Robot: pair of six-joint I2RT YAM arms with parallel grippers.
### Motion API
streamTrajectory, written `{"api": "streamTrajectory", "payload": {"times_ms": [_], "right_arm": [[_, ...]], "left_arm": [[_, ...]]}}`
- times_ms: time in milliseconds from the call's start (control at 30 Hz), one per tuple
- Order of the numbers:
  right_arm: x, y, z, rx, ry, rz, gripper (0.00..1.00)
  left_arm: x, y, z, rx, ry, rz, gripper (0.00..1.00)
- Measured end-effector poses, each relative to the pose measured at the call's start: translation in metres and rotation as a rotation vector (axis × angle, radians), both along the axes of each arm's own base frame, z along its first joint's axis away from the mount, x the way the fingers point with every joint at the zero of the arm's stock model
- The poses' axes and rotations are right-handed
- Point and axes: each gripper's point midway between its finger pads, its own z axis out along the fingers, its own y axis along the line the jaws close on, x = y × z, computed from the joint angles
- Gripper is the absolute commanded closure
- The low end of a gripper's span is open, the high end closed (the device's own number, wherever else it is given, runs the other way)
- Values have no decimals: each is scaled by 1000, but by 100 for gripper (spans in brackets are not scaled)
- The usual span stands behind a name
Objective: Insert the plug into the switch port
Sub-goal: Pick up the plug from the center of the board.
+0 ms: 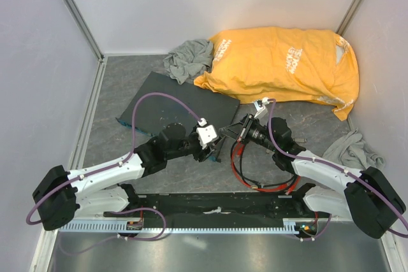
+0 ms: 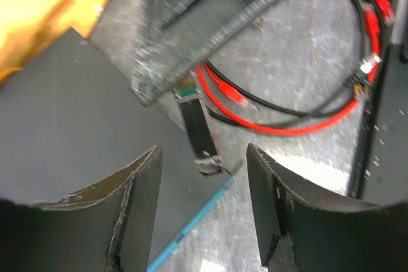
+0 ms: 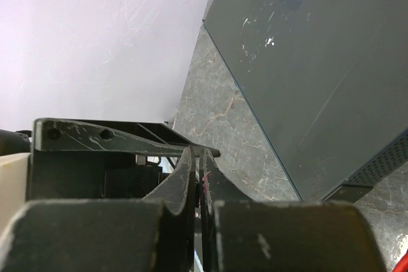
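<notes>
The switch (image 1: 172,103) is a flat dark grey box; its blue-green edge (image 2: 191,224) runs between my left fingers, and no port shows on it. My right gripper (image 3: 199,154) is shut, a red fleck pinched between its pads. In the left wrist view its thin black fingers (image 2: 196,125) end in a small pale plug (image 2: 208,165), which is held in the air above the switch's corner (image 2: 64,113). The red cable (image 1: 239,164) lies coiled on the floor behind it. My left gripper (image 2: 203,176) stands open on either side of that plug without touching it.
A yellow bag (image 1: 287,62) and a grey cloth (image 1: 188,58) lie behind the switch. Another grey cloth (image 1: 350,151) is at the right. A black cable (image 2: 280,109) runs along the red coil. White walls close in on both sides.
</notes>
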Motion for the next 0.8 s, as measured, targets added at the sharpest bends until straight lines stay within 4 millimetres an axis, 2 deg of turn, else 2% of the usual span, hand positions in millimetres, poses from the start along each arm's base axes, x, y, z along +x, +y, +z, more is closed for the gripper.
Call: {"api": "streamTrajectory", "payload": {"times_ms": [133, 267, 467, 700, 800], "right_arm": [[0, 0, 0, 1, -2, 0, 100], [0, 0, 0, 6, -7, 0, 100], [-1, -1, 2, 9, -12, -1, 100], [-1, -1, 5, 15, -21, -2, 100], [-1, -1, 7, 19, -26, -4, 100]], "left_arm": [[7, -4, 12, -44, -37, 22, 48], [12, -7, 20, -77, -51, 42, 52], [14, -9, 18, -91, -27, 64, 55], [8, -9, 9, -91, 19, 71, 57], [6, -7, 4, -87, 36, 82, 61]]}}
